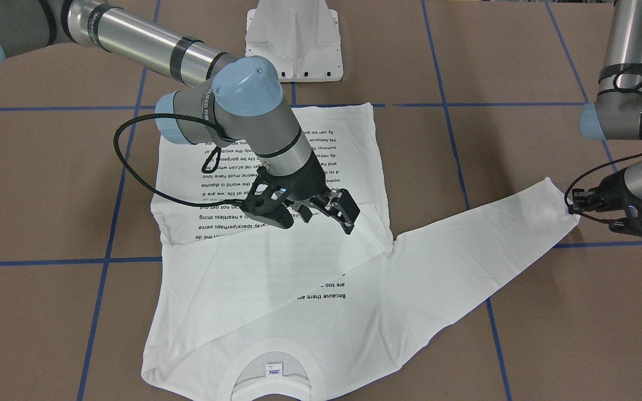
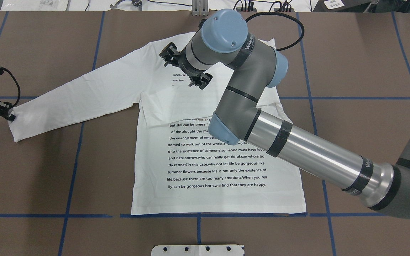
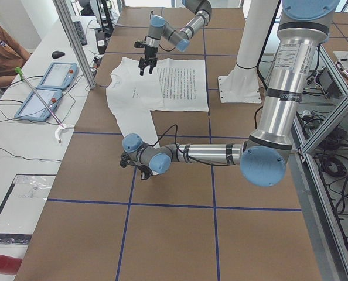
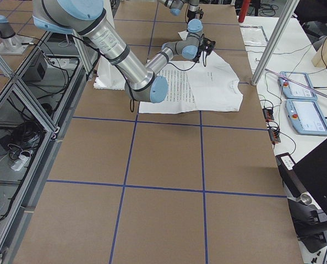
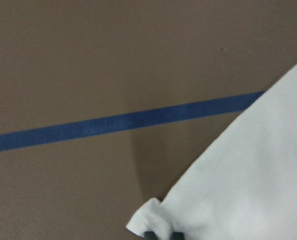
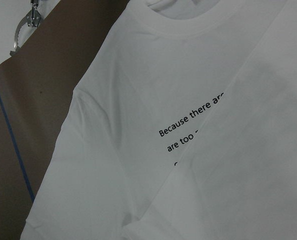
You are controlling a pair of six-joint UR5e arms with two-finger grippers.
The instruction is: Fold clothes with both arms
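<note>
We saw the white long-sleeved T-shirt lying flat on the brown table top, which was marked with blue tape lines. The side with many lines of small black text faced up. Its hem lay toward the robot, near the white metal pedestal. Its ribbed round collar, with the small neck label inside it, lay toward the operators' side. A band of white cloth was folded across the chest and covered some of the text lines below the first two.

The shirt's other sleeve stretched out straight toward the robot's left, well clear of the body of the shirt. At its end, the left arm's black skeletal gripper was closed tight on the cuff, which bunched up into a small wad at the fingertips. We could not tell whether the cuff was off the table or touching it.

The right arm's black skeletal gripper hung over the chest of the shirt, near the folded band, pointing down at the cloth. Its jaws stood wide apart with nothing between them. Its fingertips did not touch the fabric.
</note>
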